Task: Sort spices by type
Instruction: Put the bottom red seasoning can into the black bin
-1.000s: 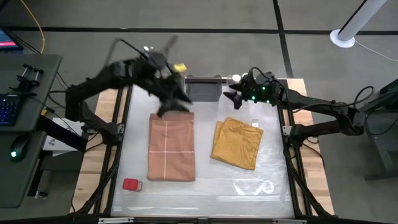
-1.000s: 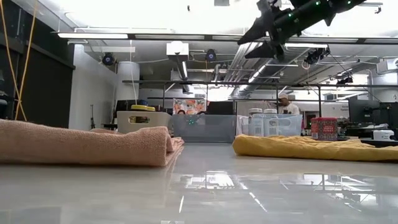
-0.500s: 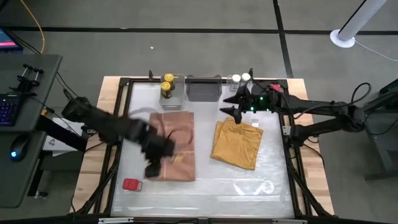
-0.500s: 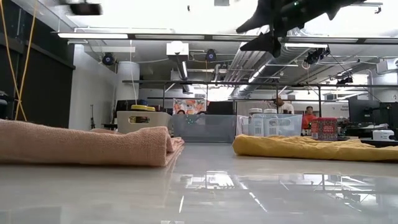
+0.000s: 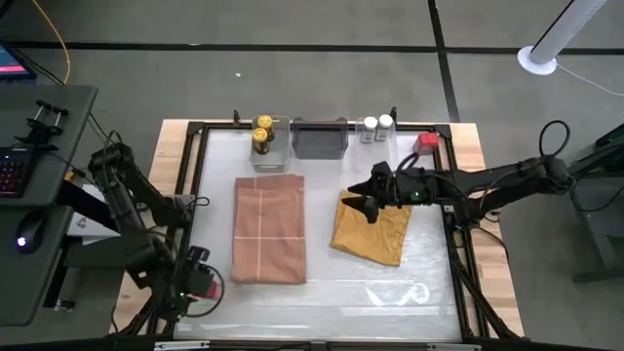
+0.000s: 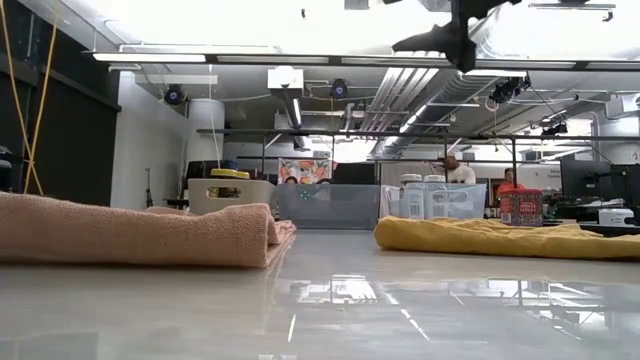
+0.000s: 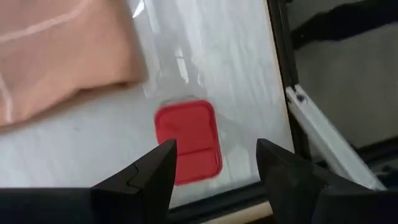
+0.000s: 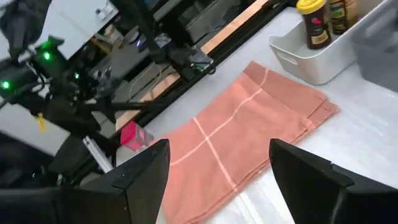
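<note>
white table top, three bins along the far edge, two folded cloths in the middle.
you are at the pick-up of the stray red tin (image 7: 188, 143): it lies flat near the table's front left corner, beside the pink cloth (image 5: 269, 228). your left gripper (image 7: 214, 163) hangs right over it, fingers spread wide and empty, the tin between them. i judge you need to come straight down, close on it, then carry it to the other red tin (image 5: 426, 142) at the far right. your right gripper (image 5: 365, 196) waits open and empty over the mustard cloth (image 5: 375, 229).
</note>
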